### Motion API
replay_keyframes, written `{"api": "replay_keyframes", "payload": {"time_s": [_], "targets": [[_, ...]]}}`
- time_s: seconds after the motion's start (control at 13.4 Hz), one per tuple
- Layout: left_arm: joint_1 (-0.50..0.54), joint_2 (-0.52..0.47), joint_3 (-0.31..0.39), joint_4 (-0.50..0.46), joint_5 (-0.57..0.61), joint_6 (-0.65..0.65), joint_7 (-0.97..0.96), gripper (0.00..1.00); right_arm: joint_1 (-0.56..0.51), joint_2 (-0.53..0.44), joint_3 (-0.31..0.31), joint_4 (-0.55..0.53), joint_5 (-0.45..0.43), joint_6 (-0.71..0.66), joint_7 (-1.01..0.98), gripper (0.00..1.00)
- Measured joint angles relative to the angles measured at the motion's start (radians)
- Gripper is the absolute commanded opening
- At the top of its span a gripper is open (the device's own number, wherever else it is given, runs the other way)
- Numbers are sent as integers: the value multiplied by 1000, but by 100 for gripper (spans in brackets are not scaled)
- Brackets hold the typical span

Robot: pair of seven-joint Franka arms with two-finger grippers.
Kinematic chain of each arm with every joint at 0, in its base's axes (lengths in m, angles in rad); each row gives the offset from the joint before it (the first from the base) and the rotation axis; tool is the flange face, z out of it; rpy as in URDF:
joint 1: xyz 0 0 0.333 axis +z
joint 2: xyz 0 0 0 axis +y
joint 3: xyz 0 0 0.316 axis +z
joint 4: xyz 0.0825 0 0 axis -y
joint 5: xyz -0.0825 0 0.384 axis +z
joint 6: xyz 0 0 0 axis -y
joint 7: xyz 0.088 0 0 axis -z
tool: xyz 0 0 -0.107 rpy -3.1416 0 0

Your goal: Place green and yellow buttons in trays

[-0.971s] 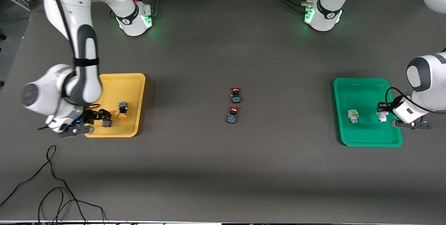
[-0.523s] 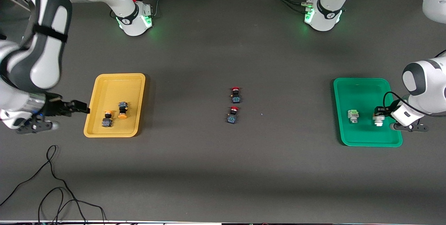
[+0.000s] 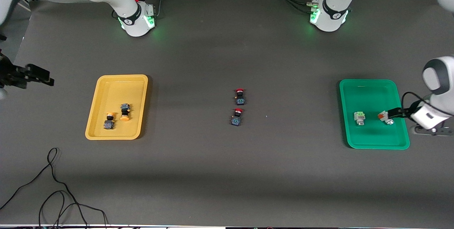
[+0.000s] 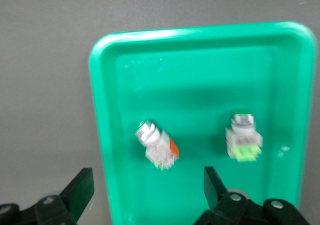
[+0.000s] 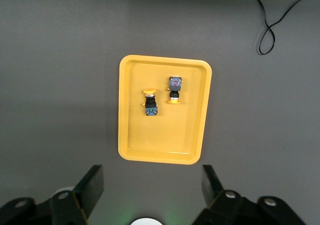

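- Where the table reaches the right arm's end, the right gripper [image 3: 30, 74] hangs in the air over bare dark tabletop [image 3: 227, 172], just outside the yellow tray [image 3: 136, 108]; its two dark fingers [image 5: 91, 185] stand spread wide apart with nothing between them.
- Ahead of those open fingers, in the right wrist view, the yellow tray [image 5: 127, 135] lies whole, well clear of the fingertips.
- Two yellow buttons [image 3: 124, 111] lie inside the yellow tray, close beside each other, each an orange-yellow cap on a dark body; the second one [image 3: 109, 121] lies a little nearer the front camera.
- Two red-capped buttons [image 3: 240, 96] sit at the middle of the table, one nearer the front camera than the other, well apart from both grippers.
- Toward the left arm's end, the green tray [image 3: 372, 145] holds two whitish buttons.
- A pale-green-topped button [image 3: 359, 118] lies in the green tray, apart from the left gripper's fingers.
- An orange-marked button [image 3: 385, 117] lies tilted on its side in the green tray, just ahead of the left fingertips.
- Over the green tray's outer edge, the left gripper [image 4: 145, 192] hovers with its fingers [image 4: 80, 190] parted and empty; the orange-marked button [image 4: 159, 146] lies ahead of the gap, not touched.
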Motion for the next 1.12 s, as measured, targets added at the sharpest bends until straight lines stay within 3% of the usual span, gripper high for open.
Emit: {"api": "replay_keyframes", "payload": {"time_s": [0.22, 0.45, 0.82, 1.12], "targets": [[-19, -92, -21, 163, -16, -316, -5, 98, -2, 5, 2, -1, -1, -4, 0, 100], [-46, -119, -45, 333, -24, -530, -38, 99, -5, 5, 1, -2, -5, -4, 1, 100], [-143, -222, -59, 396, -26, -643, -127, 98, -25, 7, 12, 0, -11, -36, 2, 100], [-235, -264, -61, 396, -32, -651, -197, 99, -140, 4, 111, 43, -39, -77, 2, 100]]}}
